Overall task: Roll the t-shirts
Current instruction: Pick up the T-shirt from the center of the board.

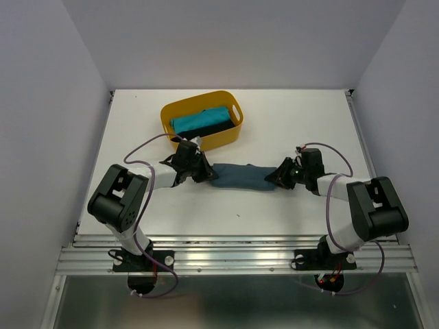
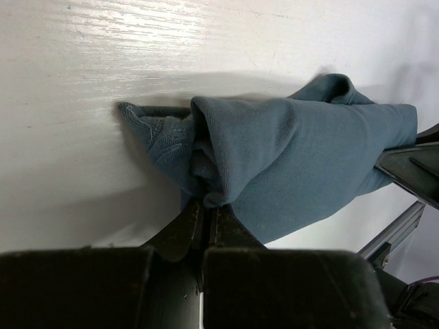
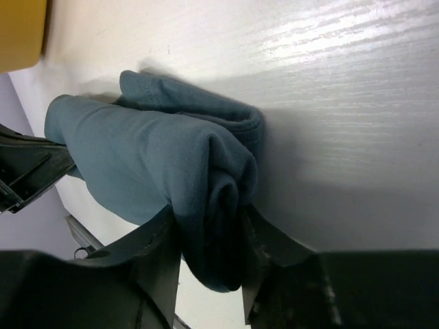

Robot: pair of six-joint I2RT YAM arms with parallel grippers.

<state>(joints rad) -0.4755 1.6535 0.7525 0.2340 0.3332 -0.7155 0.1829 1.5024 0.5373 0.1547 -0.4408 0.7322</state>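
Seems nearly finished: holds rolled slate-blue t-shirt [image 1: 240,176] just before yellow tub [image 1: 199,98], left gripper [image 2: 206,205] pinched tight on one end, right gripper [image 3: 209,226] clasping the other, turquoise t-shirt [image 1: 195,120] and black t-shirt [image 1: 217,129] inside tub.

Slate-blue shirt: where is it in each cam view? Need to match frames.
Top external: slate-blue shirt mid-table, spanning left hand to right hand.
Left wrist: centre-right, near end pinched at bottom centre.
Right wrist: centre-left, near end in the hand at bottom centre.
Shared landmark: white table, under the shirt in all three.
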